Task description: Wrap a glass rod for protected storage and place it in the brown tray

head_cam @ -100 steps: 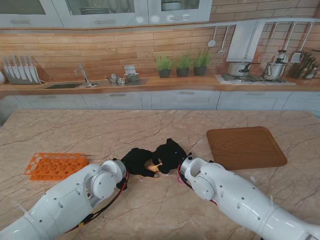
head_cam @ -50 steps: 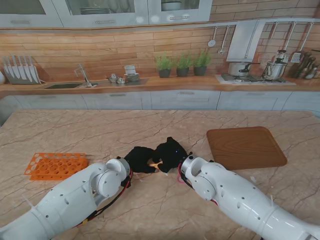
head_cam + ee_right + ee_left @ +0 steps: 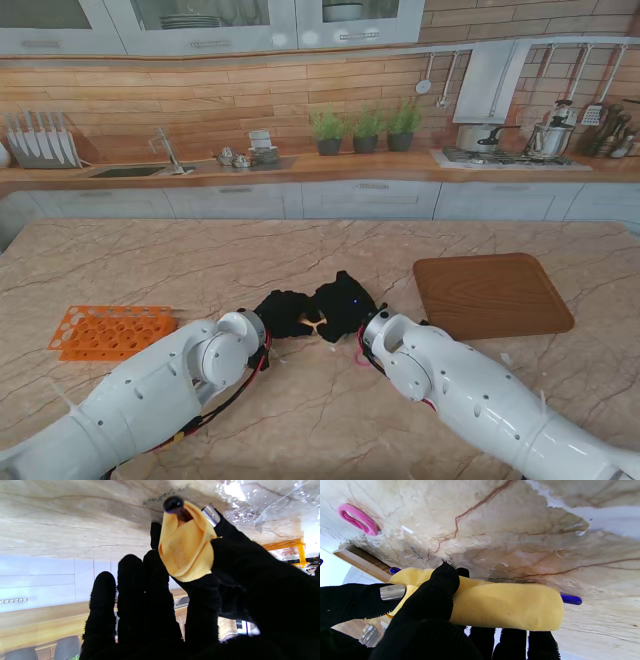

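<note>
Marble table point(image 3: 330, 420), left hand point(image 3: 282, 312) closing and right hand point(image 3: 345, 303) clamped on yellow cloth point(image 3: 505, 606), kitchen behind

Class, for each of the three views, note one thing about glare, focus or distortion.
Stand view: evenly lit and sharp; the wrapped bundle is almost hidden between the dark hands. Left wrist view: window glare on the marble table, yellow cloth crisp. Right wrist view: bright glare on the table, the near fingers black silhouettes.

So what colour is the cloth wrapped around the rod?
Yellow; the cloth shows best in the left wrist view.
</note>
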Action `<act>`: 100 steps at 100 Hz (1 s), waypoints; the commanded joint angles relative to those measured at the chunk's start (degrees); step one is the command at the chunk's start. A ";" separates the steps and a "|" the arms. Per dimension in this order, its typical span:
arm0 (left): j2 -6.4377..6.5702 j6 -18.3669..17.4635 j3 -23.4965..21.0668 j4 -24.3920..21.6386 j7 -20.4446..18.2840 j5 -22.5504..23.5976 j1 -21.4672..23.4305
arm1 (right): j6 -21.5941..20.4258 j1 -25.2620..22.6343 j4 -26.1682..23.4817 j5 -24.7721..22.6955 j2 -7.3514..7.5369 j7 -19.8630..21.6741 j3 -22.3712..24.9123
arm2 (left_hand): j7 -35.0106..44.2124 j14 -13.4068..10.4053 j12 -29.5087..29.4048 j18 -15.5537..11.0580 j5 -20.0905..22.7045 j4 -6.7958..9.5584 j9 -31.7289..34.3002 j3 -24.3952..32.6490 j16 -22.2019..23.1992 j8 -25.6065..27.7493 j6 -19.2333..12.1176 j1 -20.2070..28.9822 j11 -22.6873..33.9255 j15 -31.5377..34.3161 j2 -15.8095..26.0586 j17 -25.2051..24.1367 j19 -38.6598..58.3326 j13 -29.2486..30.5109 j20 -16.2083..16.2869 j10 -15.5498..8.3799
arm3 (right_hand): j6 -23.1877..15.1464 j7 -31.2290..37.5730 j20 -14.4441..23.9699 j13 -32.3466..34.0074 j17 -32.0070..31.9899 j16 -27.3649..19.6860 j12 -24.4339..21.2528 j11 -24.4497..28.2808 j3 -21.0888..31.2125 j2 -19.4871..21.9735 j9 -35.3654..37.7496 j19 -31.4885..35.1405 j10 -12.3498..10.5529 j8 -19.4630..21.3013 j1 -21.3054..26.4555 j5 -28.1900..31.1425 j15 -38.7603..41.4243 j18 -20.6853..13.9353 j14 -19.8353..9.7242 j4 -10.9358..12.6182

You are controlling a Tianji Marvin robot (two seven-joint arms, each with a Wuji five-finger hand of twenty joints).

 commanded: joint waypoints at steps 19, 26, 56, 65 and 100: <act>-1.16 -1.51 -0.33 1.20 1.13 -0.90 2.53 | 0.65 -0.73 -0.37 -0.51 -0.32 -0.60 0.82 | 6.96 1.88 -0.63 -2.64 1.88 -2.85 15.61 13.33 -3.16 3.56 0.23 -2.25 7.56 6.94 -3.75 0.06 10.67 13.52 4.09 2.40 | -2.80 1.83 0.66 0.80 -0.16 0.82 0.05 1.39 3.67 -0.43 1.77 1.78 2.11 0.69 2.26 2.71 1.70 1.02 -1.35 -0.23; -1.58 -2.16 -0.48 1.67 2.81 -0.77 2.67 | 0.82 -0.89 -0.41 -0.31 -0.41 -0.69 1.01 | 8.79 2.89 -0.45 -1.89 2.96 -2.56 18.11 20.06 -3.72 3.94 0.10 -5.62 8.68 9.17 -6.92 1.56 12.85 15.78 5.19 2.54 | -2.80 1.84 0.67 0.80 -0.15 0.83 0.06 1.37 3.62 -0.32 1.76 1.77 2.10 0.68 2.25 2.71 1.70 1.02 -1.35 -0.23; -3.07 -2.60 -1.36 2.44 7.41 -1.54 3.61 | 1.68 -1.60 -0.81 0.37 -0.66 -0.97 1.77 | 17.34 6.62 11.60 2.71 2.76 -1.47 24.55 33.97 -1.54 10.24 -1.02 -8.04 8.62 15.60 -13.27 7.02 18.64 20.97 8.22 2.50 | -2.93 1.76 0.71 0.80 -0.15 0.85 0.17 1.37 3.43 -0.07 1.75 1.75 1.96 0.63 1.95 2.49 1.68 1.02 -1.34 -0.32; -3.27 -2.37 -1.69 2.32 7.60 -2.31 3.87 | 1.89 -1.80 -0.93 0.44 -0.70 -1.13 2.03 | 18.52 8.80 14.11 7.34 1.19 -1.52 24.56 32.17 -0.40 11.92 -0.16 -6.09 9.27 17.80 -12.12 12.12 21.09 24.49 9.56 3.41 | -2.97 1.76 0.72 0.80 -0.15 0.86 0.20 1.36 3.47 0.05 1.73 1.75 2.01 0.62 1.99 2.45 1.68 1.02 -1.33 -0.32; -3.66 -1.48 -2.82 1.38 7.64 -4.57 4.77 | 2.63 -2.44 -1.81 0.36 -0.55 -0.68 2.80 | 18.55 11.53 18.32 20.20 -0.47 0.08 27.31 26.04 1.92 15.76 2.25 4.42 16.11 25.15 -9.19 28.96 25.36 33.83 10.38 5.14 | -2.86 1.72 0.76 0.76 -0.18 0.89 0.28 1.31 3.27 0.13 1.70 1.71 2.18 0.49 2.02 2.29 1.67 1.12 -1.13 -0.58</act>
